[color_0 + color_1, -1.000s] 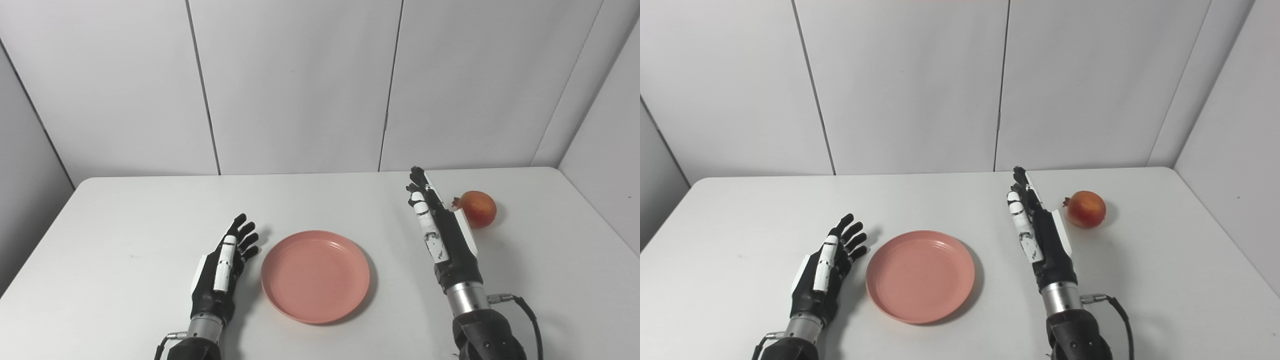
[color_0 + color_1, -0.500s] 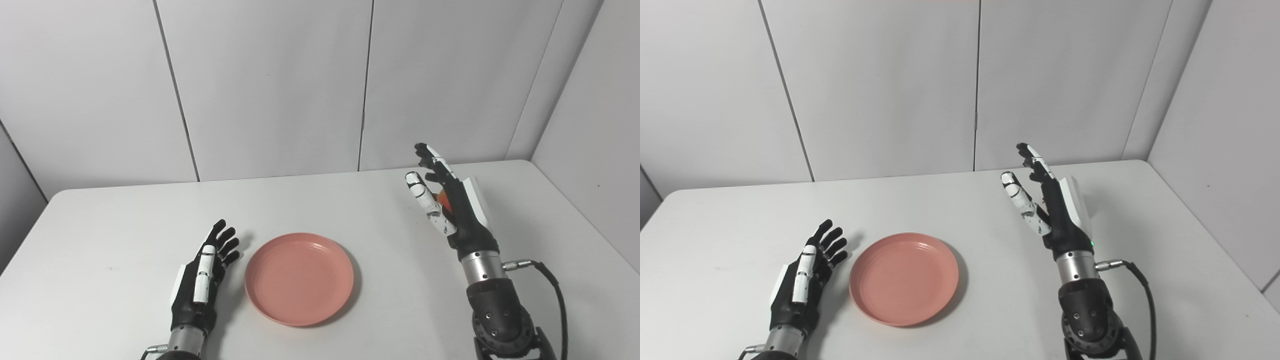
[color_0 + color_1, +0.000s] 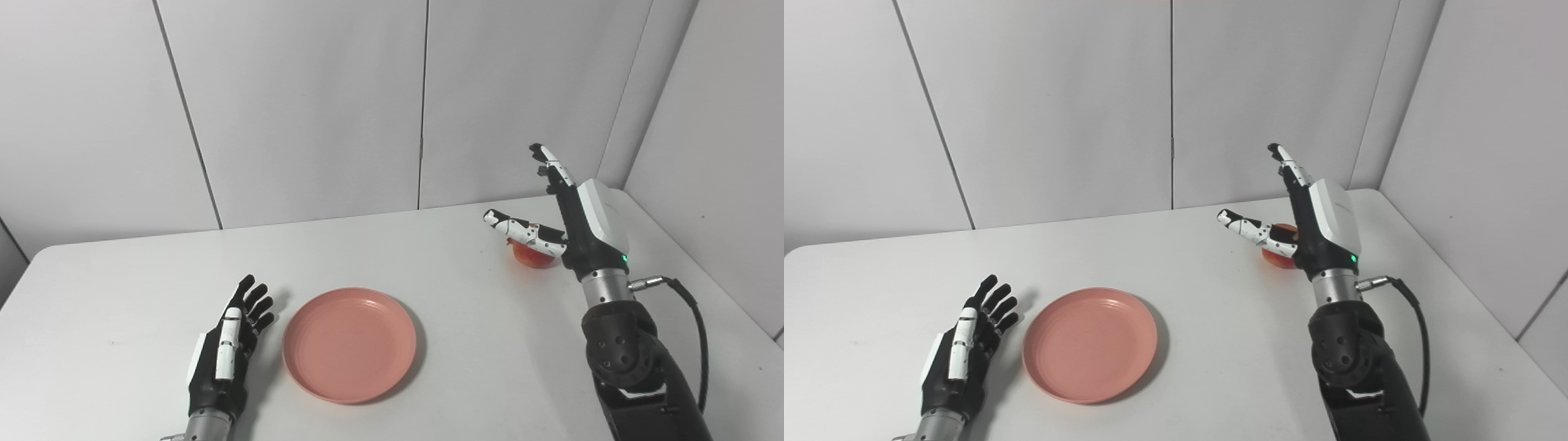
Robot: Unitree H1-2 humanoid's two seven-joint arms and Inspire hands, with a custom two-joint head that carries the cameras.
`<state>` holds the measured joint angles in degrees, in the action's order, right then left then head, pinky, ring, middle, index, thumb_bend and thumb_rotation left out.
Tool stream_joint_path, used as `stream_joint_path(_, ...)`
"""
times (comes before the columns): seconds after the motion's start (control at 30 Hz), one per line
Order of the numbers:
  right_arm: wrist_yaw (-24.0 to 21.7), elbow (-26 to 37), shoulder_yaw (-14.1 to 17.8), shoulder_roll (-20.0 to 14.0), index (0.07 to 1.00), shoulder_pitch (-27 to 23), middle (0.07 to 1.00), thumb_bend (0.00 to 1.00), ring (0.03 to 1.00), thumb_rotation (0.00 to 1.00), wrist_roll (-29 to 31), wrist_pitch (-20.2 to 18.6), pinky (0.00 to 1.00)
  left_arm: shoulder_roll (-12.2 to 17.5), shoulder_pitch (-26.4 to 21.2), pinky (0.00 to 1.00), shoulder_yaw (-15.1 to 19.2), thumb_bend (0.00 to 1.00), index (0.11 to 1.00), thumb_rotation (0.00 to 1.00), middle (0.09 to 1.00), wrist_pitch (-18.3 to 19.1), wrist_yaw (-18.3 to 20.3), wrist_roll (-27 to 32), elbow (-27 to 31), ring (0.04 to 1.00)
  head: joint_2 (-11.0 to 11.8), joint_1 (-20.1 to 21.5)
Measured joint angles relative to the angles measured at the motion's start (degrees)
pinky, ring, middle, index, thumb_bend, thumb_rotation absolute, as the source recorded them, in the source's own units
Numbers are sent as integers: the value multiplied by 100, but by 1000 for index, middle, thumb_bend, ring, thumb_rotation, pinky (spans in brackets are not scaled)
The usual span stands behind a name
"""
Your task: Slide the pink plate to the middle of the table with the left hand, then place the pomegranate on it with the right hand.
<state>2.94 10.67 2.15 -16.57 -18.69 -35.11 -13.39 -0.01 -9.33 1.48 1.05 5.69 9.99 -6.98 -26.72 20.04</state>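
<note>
Fingers [image 3: 549, 164] of the right hand [image 3: 576, 211] point upward and are close together, thumb extended toward 9 o'clock, holding nothing. Directly behind the thumb, partly hidden by it, the pomegranate [image 3: 531, 256] rests on the white table [image 3: 122, 282]: a round, orange-red fruit of which only the lower half shows. Contact between thumb and fruit cannot be determined. At 8 o'clock from the fruit, well apart, lies the pink plate [image 3: 349, 344]: round, shallow, salmon-pink, with a raised rim and nothing on it. Just beside its 9 o'clock edge the left hand [image 3: 225, 355] rests low on the table, fingers apart, empty, not touching the plate.
</note>
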Motion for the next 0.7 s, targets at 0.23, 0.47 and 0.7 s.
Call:
stream_joint_path(0.23,-213,-268,-19,-289,908,-41,896,942,851,498,-108,-175,746,49,-49,910,25,333,919,1000,927,-9,58,20,-70,913,18,149)
stream_joint_path(0.47,-466,-569,-189,-615,926,-242,916,946,855,451,-405,-404,732,81,-69,900,56,329,909,1000,917,-47,121,56,-104,902,0,220)
stream_joint_path(0.7,-764,-1055,-401,-871,926,-369,905,952,828,460,-594,-630,694,83,-76,907,66,336,908,1000,918,-56,123,57,-115,904,-18,229)
